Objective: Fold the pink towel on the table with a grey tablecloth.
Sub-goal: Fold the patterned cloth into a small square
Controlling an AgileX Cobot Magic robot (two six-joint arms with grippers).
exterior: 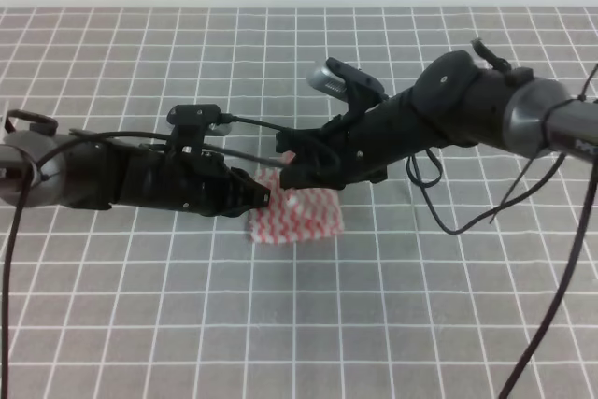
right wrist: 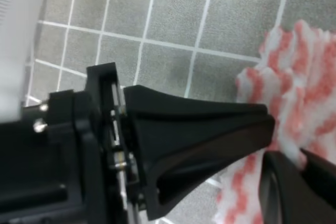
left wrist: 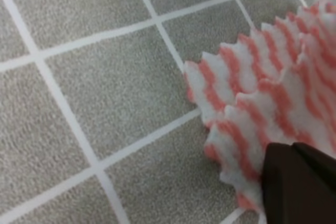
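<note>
Pink-striped towel (exterior: 297, 213) lies mid-table (exterior: 112, 324), both arms meeting at its ten o'clock corner. The left gripper (exterior: 263, 197) looks closed on the towel's nine o'clock edge; the right gripper (exterior: 291, 171) seems pinched on the far edge, though I cannot tell for certain. Lift both corners evenly, carry toward six o'clock, keeping edges aligned.

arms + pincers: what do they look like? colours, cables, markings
Both arms are matte black with loose black cables. The right arm has a grey metallic link at its far end, with part of a white marking, and a silver-capped camera module on top. The left arm carries a black bracket. Pincer fingers are black, tapered wedges.
</note>
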